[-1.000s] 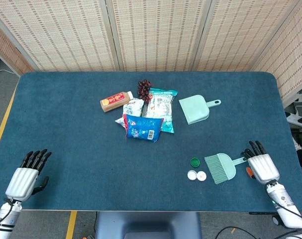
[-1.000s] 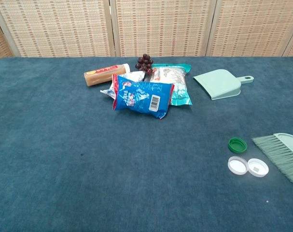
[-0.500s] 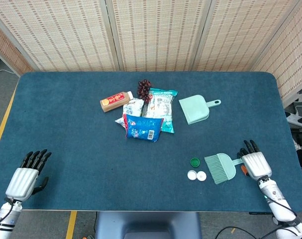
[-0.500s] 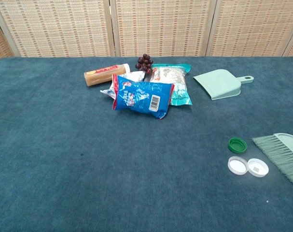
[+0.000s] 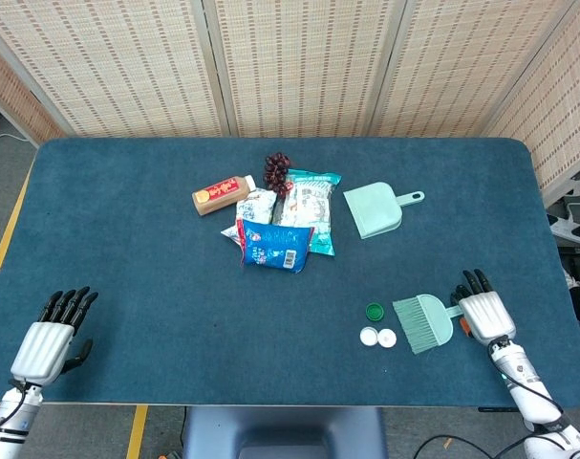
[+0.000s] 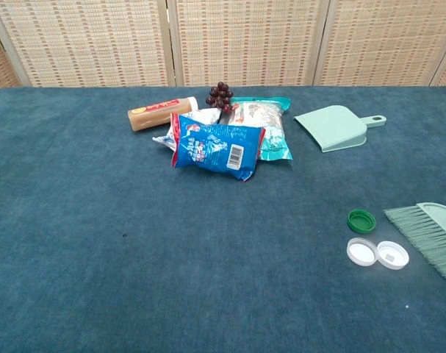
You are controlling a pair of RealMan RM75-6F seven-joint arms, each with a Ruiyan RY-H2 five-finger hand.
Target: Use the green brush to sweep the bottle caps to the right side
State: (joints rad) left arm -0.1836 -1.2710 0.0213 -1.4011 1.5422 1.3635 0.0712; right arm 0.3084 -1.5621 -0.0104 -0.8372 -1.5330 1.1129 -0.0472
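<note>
The green brush (image 5: 423,322) lies flat on the blue table at the front right, bristles pointing left. A green cap (image 5: 375,311) and two white caps (image 5: 369,336) (image 5: 387,337) sit just left of the bristles. My right hand (image 5: 483,311) rests at the end of the brush handle with two fingers stretched out and the others curled, and it covers the handle's tip. My left hand (image 5: 51,339) sits at the front left edge and holds nothing. The chest view shows the brush (image 6: 432,235), the green cap (image 6: 361,220) and the white caps (image 6: 361,251) (image 6: 392,254), but neither hand.
A green dustpan (image 5: 375,208) lies behind the caps. In the middle of the table are a blue snack bag (image 5: 275,244), other packets (image 5: 309,203), a brown bottle (image 5: 223,194) and dark grapes (image 5: 277,170). The table's right edge (image 5: 547,229) is close to my right hand.
My right hand has slid left and slightly up the table onto the end of the brush handle. The brush, the caps and my left hand have not moved.
</note>
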